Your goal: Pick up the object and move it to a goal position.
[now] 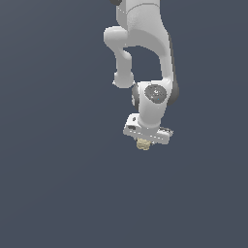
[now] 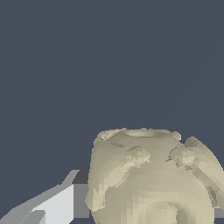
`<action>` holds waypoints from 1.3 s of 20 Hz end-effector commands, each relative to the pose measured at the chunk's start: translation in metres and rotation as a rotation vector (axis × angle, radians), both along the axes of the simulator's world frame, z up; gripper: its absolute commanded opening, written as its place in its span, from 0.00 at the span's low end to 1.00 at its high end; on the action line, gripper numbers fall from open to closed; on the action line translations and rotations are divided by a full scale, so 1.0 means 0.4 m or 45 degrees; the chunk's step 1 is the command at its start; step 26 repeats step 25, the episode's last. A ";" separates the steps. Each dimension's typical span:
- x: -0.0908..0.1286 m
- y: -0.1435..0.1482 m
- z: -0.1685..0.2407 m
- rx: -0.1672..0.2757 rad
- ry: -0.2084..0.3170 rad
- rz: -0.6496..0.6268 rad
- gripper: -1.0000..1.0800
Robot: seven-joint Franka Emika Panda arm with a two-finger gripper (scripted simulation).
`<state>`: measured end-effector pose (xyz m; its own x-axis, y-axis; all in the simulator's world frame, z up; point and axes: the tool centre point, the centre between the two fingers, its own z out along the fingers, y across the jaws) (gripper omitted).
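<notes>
The object (image 1: 143, 144) is a small pale beige lumpy block that peeks out just below the white hand of the arm in the exterior view. My gripper (image 1: 145, 140) sits directly over it, and the hand hides the fingers there. In the wrist view the object (image 2: 151, 175) fills the lower right, with a ring-like rim on its far face. One grey finger (image 2: 61, 203) presses against its side, and a sliver of the other finger (image 2: 218, 213) shows at the opposite side. The gripper (image 2: 148, 212) is shut on the object.
A uniform dark blue-grey floor (image 1: 58, 184) surrounds the arm in both views. The white arm links (image 1: 145, 43) rise above the hand toward the exterior view's top. No other objects or goal marker show.
</notes>
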<state>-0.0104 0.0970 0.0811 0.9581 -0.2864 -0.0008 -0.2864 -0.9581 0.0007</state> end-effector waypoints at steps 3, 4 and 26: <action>-0.085 0.086 0.055 0.000 -0.001 0.002 0.00; -0.104 0.105 0.068 0.000 -0.001 0.002 0.00; -0.327 0.348 0.225 -0.001 -0.002 0.002 0.00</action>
